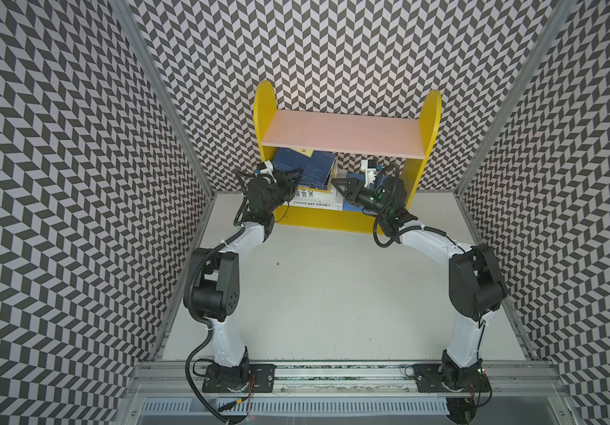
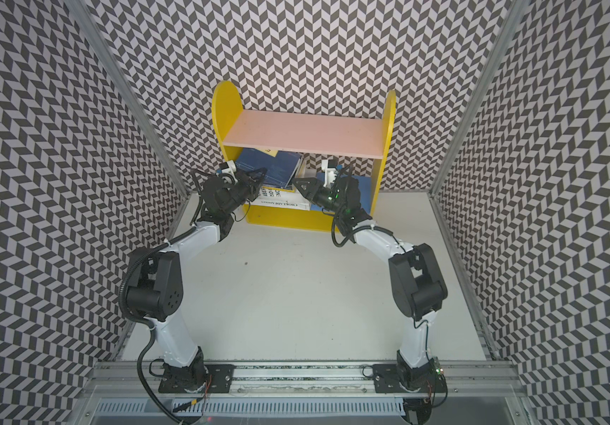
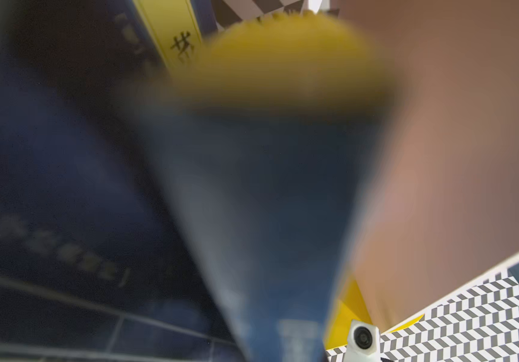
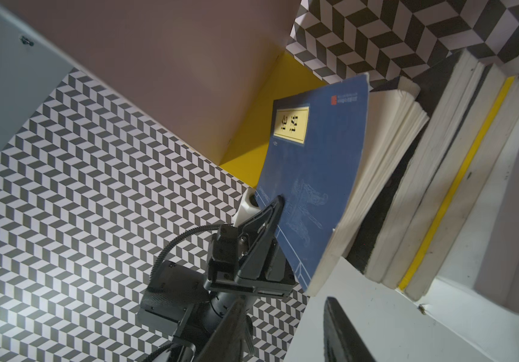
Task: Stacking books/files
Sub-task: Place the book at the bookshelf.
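White tabletop (image 1: 314,294) — chevron walls (image 1: 57,184), navy book (image 1: 309,167)

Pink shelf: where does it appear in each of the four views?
Top view: pink shelf, near centre, from above.
Top view: shelf near centre too.
Left wrist: its underside, blurred, beside a navy book.
Right wrist: its underside, sharp.
Shared landmark: yellow frame.

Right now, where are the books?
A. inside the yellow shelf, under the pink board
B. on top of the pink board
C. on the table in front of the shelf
A: in a top view the books sit inside the yellow shelf, beneath the pink board.
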`<state>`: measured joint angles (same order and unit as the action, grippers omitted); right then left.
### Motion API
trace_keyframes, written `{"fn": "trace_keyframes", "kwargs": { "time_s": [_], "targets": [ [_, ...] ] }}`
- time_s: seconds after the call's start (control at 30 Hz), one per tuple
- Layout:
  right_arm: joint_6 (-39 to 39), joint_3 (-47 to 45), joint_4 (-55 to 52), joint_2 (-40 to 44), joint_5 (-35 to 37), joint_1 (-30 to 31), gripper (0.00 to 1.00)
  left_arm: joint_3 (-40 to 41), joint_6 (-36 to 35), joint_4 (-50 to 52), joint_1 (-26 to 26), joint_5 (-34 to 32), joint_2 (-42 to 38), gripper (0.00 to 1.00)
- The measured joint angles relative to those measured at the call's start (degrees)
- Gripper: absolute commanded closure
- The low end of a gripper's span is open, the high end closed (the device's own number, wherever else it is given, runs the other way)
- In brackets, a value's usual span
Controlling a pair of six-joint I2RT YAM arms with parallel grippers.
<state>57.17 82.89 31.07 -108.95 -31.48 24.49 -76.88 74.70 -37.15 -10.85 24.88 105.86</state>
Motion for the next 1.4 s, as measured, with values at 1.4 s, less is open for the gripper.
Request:
{"fn": "trace_keyframes", "kwargs": {
  "time_s": [1.4],
  "targets": [
    [-28.3, 16.1, -12.1, -9.6, 9.0, 3.5, 0.62, -2.9, 1.5, 4.8, -2.6, -13.0, 1.4, 0.91]
  ]
}}
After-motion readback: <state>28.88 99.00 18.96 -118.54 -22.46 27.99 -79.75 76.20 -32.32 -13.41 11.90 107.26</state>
